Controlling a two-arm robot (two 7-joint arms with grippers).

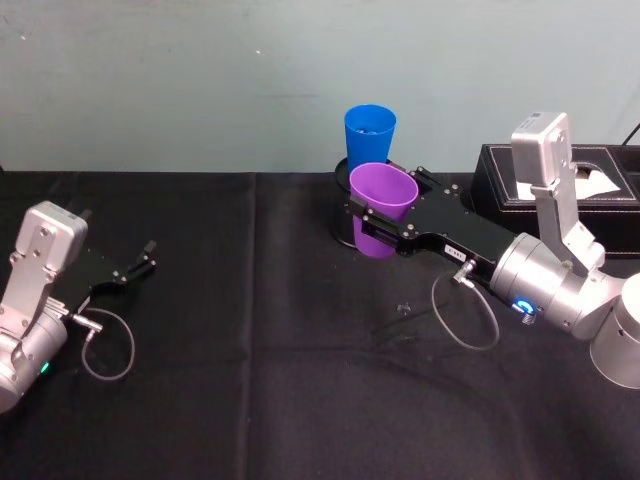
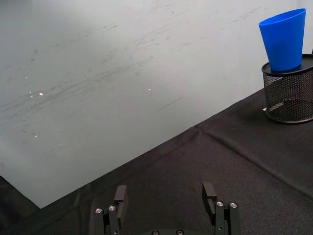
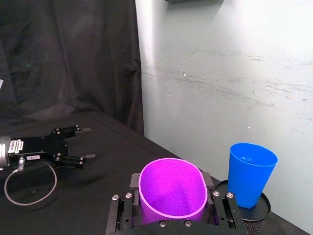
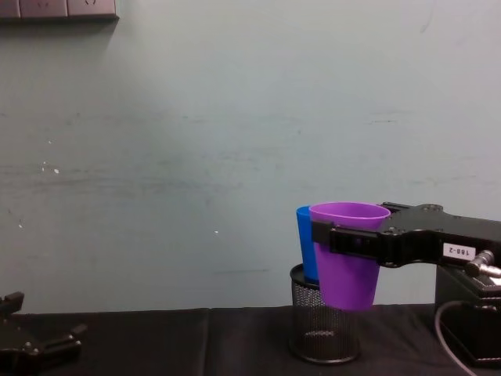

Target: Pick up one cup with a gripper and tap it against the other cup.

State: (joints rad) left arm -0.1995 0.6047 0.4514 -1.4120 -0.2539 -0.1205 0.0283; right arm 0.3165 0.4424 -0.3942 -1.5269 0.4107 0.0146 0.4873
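My right gripper (image 1: 378, 222) is shut on the purple cup (image 1: 381, 205) and holds it upright above the table, its long black jaws clamped on both sides of the cup (image 3: 172, 197). The blue cup (image 1: 369, 133) stands upright on top of the black wire-mesh pen holder (image 4: 322, 333) just behind it. In the chest view the purple cup (image 4: 348, 262) overlaps the blue cup (image 4: 304, 251). The right wrist view shows a small gap between the purple cup and the blue cup (image 3: 250, 174). My left gripper (image 1: 140, 264) is open above the cloth at the far left.
A black tissue box (image 1: 560, 185) stands at the back right, behind my right arm. A pale wall (image 1: 200, 80) runs close behind the pen holder (image 2: 288, 95). Black cloth (image 1: 280, 380) covers the table between the arms.
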